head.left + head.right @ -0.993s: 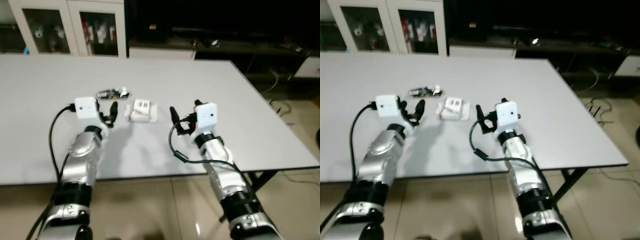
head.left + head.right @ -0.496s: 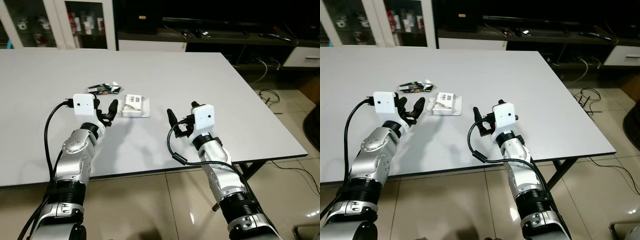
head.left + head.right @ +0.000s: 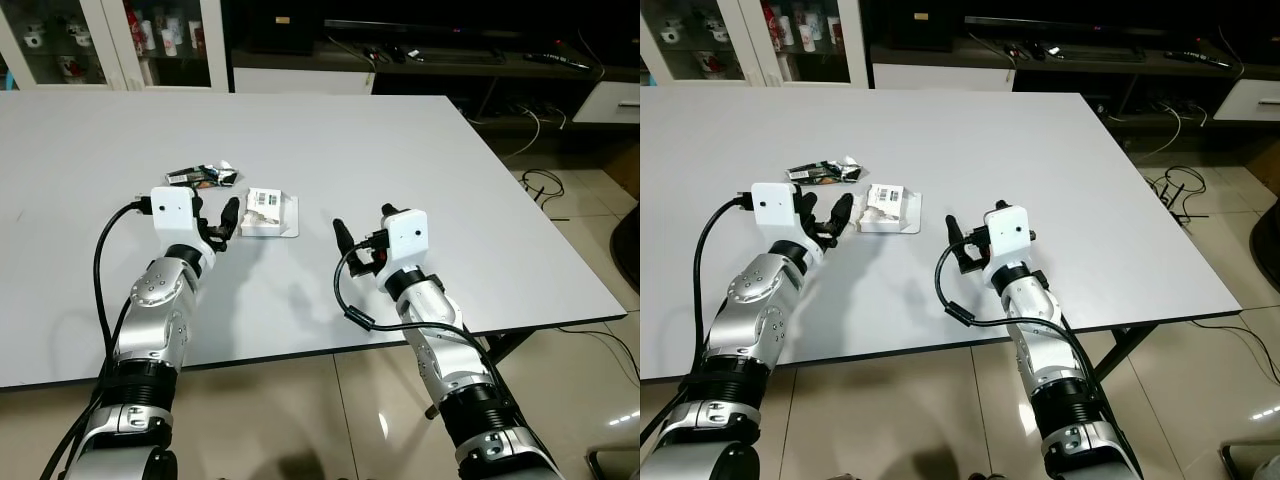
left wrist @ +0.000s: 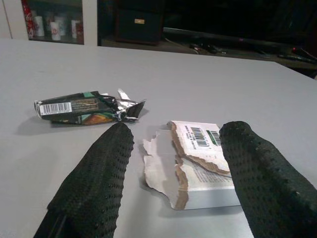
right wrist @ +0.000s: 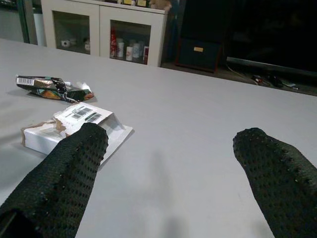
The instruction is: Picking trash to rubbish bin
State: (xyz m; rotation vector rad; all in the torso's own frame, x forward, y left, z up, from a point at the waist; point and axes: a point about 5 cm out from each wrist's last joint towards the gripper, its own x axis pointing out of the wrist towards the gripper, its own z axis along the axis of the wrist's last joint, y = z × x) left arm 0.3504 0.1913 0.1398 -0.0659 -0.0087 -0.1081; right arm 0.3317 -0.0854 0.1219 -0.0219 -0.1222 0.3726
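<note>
On the white counter (image 3: 420, 160) lie a torn white carton (image 4: 195, 163) and a crumpled foil wrapper (image 4: 86, 107). The left gripper (image 4: 173, 183), released, hovers just before the carton; the right gripper (image 5: 173, 173) hovers released nearby.

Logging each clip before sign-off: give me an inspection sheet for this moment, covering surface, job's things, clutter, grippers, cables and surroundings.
Surface: plain white rectangular table, bare apart from the trash.
Job's things: torn white cardboard box with barcode label lying flat; crumpled dark foil wrapper just beyond it, apart; no rubbish bin seen.
Clutter: nothing seen.
Grippers: left gripper open, aimed at the box, not touching; right gripper open over bare table, holding nothing.
Cables: black cable looped on each forearm; loose cords on floor.
Surroundings: glass-door cabinet, dark low shelf, tiled floor.
</note>
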